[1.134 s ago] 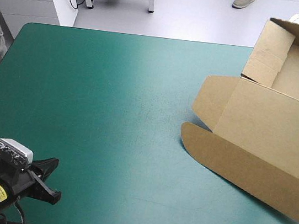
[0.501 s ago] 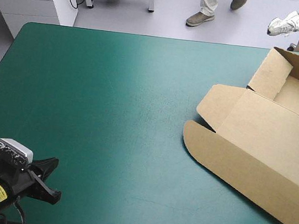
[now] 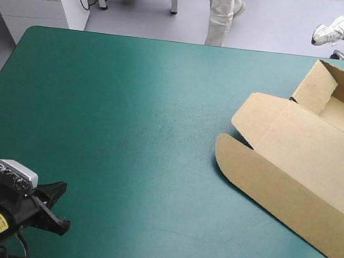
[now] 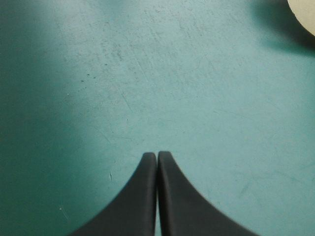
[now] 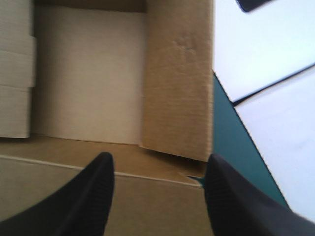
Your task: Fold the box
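The black fingers of the left gripper (image 4: 156, 155) are being held pressed together in one arch, well apart from the box (image 3: 307, 167), over the bare teal-green table (image 3: 127, 129); the fingers of the right gripper (image 5: 157, 160) are being held spread above the box, its open tray and raised walls ahead of them; the box is being borne on the table's right side, lid flat, tray toward the far right corner.
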Motion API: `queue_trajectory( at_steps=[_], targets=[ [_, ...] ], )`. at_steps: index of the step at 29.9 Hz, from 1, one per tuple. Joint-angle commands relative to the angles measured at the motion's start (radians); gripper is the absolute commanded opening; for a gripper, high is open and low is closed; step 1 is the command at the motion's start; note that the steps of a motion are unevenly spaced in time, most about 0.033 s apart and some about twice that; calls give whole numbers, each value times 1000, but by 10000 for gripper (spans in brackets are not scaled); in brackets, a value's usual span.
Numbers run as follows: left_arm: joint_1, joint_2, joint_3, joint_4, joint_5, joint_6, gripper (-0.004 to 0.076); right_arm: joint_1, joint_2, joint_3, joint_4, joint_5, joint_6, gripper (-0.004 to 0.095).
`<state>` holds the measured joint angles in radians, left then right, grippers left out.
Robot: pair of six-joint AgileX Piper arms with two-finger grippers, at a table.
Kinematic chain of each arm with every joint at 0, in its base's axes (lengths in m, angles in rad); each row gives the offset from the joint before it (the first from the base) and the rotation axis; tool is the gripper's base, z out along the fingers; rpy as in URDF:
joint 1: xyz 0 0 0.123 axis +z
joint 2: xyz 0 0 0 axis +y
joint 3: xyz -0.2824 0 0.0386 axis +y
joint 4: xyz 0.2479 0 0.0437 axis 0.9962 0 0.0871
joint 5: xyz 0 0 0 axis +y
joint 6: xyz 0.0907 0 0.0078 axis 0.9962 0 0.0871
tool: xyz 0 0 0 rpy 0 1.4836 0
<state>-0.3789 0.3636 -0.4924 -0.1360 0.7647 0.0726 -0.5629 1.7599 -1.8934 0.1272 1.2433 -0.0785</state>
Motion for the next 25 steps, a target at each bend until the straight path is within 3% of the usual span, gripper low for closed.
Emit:
queue_trajectory(
  at_steps=[1, 6, 14, 17, 21, 25],
  targets=[
    [-4, 6, -25, -15, -70, 3, -8, -3, -125, -32, 161, 8, -61, 334],
    [-4, 6, -25, -15, -70, 3, -8, 56, -249, -1, 339, 8, -151, -18],
    [-4, 6, -25, -15, -70, 3, -8, 425, -404, 89, 325, 0, -223, -14],
    [-4, 6, -25, -15, -74, 3, -8, 574, -464, 157, 269, -39, -225, -14],
    [-4, 6, -25, -13, -78, 3, -8, 728, -561, 292, 128, -143, -197, -14],
    [-4, 6, -25, -13, -89, 3, -8, 769, -690, 502, 78, -290, -176, -14]
  ],
)
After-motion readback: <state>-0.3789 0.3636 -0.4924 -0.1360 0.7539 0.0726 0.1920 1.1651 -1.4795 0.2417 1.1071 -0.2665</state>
